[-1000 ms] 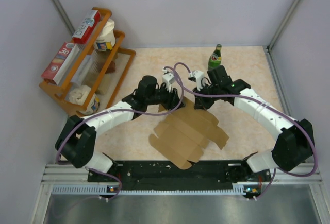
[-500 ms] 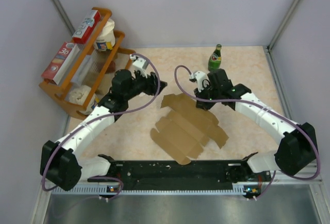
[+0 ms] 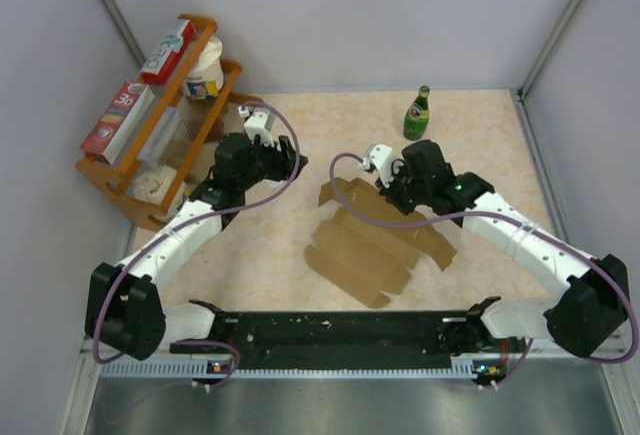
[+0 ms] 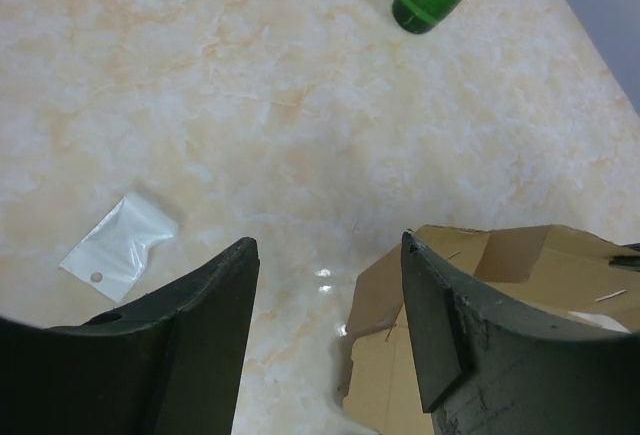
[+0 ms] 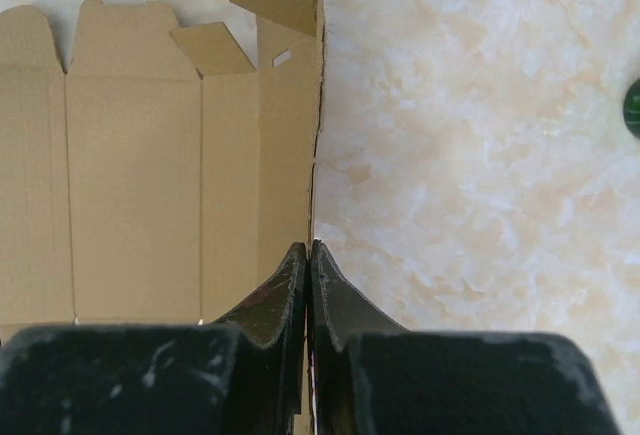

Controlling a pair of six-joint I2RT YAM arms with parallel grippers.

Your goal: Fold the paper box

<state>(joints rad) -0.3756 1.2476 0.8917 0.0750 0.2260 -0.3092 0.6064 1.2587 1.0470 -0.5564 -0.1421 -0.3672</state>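
Observation:
The paper box (image 3: 368, 258) is a brown die-cut cardboard sheet lying mostly flat in the middle of the table, its flaps spread. My right gripper (image 3: 384, 188) is shut on the box's far edge panel, which stands up on edge. In the right wrist view the fingertips (image 5: 310, 248) pinch that thin panel, with the box's inside (image 5: 140, 185) spread out to the left. My left gripper (image 3: 300, 165) hangs open over bare table, left of the box and apart from it. In its wrist view the left gripper (image 4: 328, 245) holds nothing, and a box corner (image 4: 500, 265) shows behind the right finger.
A green bottle (image 3: 417, 113) stands at the far side of the table. An orange wooden rack (image 3: 222, 27) at far left holds red-and-white cartons (image 3: 167, 50) and tubs. A small clear plastic bag (image 4: 120, 245) lies on the table near the left gripper.
The left arm has pulled back from the box to the far left, and its jaws have opened wider. The right gripper, still shut on the box, has shifted it a little to the right.

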